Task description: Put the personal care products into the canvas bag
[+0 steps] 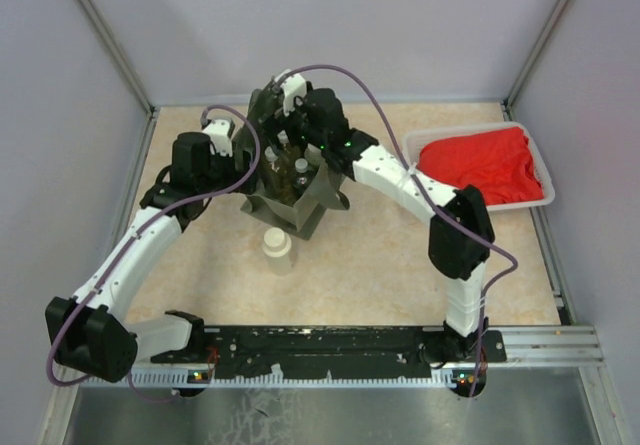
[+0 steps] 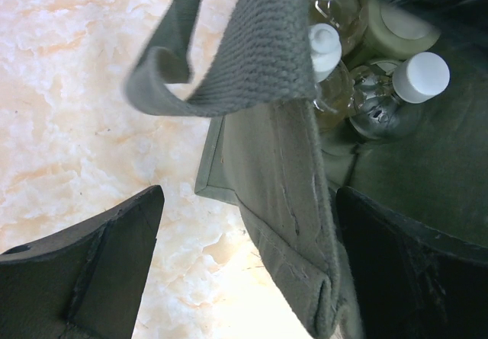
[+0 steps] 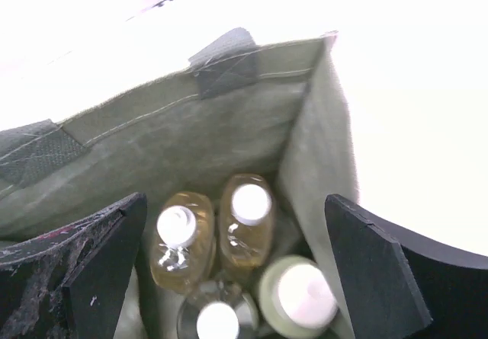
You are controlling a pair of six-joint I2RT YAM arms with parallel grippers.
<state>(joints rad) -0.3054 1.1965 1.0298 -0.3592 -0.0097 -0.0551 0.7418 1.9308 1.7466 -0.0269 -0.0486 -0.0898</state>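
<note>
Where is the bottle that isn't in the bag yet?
Top view: the cream-capped bottle stands on the table, just in front of the canvas bag, slightly left of centre.

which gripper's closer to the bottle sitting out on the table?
Left. The left gripper straddles the canvas bag's side wall, just behind the loose bottle; the right gripper hangs open over the bag's mouth, farther back.

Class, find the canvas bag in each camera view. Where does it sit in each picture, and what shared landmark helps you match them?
Top external: canvas bag just above centre.
Left wrist: bag centre-right, its handle above.
Right wrist: bag seen from above, open, filling the middle.
Shared landmark: white-capped bottles inside.
</note>
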